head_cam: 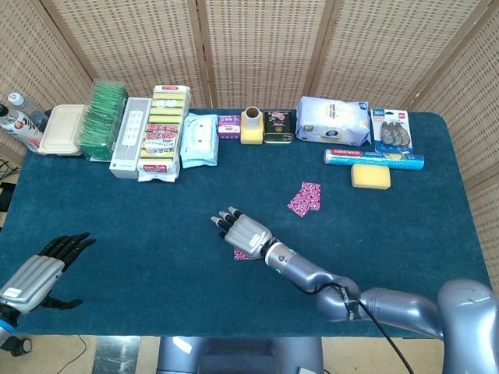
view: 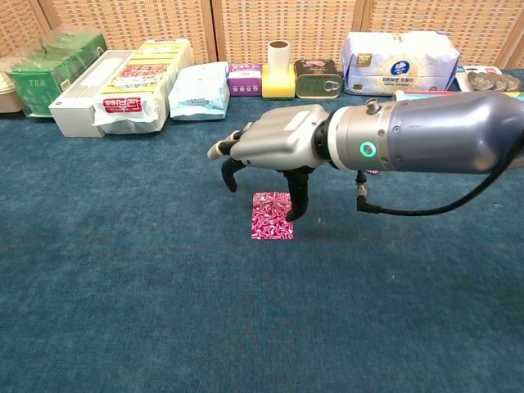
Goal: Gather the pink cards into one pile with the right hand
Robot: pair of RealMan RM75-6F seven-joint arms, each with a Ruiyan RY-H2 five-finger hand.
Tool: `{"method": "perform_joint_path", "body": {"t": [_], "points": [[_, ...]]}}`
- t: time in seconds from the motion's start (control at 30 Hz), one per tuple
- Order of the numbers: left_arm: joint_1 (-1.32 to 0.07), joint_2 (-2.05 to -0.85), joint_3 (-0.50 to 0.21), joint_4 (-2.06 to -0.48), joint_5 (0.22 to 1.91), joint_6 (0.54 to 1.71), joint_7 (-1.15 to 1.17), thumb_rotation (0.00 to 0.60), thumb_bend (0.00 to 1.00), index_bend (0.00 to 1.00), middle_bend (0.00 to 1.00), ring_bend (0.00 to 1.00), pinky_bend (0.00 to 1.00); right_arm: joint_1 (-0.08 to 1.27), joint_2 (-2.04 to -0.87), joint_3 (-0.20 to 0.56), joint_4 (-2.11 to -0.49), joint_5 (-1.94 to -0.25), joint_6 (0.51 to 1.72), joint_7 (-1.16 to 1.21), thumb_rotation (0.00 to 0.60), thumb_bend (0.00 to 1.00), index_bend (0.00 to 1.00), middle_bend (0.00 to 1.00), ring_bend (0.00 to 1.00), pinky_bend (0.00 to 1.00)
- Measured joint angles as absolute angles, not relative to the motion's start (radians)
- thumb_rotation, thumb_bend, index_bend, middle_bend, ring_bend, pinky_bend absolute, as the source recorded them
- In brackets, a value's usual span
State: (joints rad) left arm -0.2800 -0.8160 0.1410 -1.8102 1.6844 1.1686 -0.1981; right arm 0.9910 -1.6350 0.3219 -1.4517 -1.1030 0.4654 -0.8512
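Blue cloth [view: 123, 311] carries 1 pink card [view: 271, 217] directly beneath the right hand [view: 266, 147], which hovers empty with fingers spread, likely poised to slide it toward the pink pile [head_cam: 305, 198] lying farther back, well apart.

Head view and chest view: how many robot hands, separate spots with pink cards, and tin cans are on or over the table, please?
Robot hands: 2, the left hand and the right hand.
Pink card spots: 2, a single card and an overlapping group.
Tin cans: 1, the tin can.
Total: 5.
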Motion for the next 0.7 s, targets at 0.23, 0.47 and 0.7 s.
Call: {"method": "perform_joint_path", "body": {"t": [0.23, 0.47, 0.7], "points": [[-0.280, -0.814, 0.141, -1.810, 1.686, 1.172, -0.202, 0.600, 0.06, 0.00, 0.00, 0.00, 0.00, 1.062, -1.643, 0.262, -1.408, -1.145, 0.480, -0.867, 0.600, 0.23, 0.27, 0.02, 0.00, 0.10], [-0.279, -0.812, 0.142, -1.809, 1.691, 1.176, -0.207, 0.600, 0.06, 0.00, 0.00, 0.00, 0.00, 1.118, -1.643, 0.205, -1.381, -1.174, 0.495, -0.879, 0.600, 0.23, 0.27, 0.02, 0.00, 0.10], [-0.278, -0.810, 0.144, -1.807, 1.695, 1.180, -0.212, 0.600, 0.06, 0.00, 0.00, 0.00, 0.00, 1.152, -1.640, 0.155, -1.363, -1.199, 0.506, -0.856, 0.600, 0.22, 0.27, 0.02, 0.00, 0.11]]}}
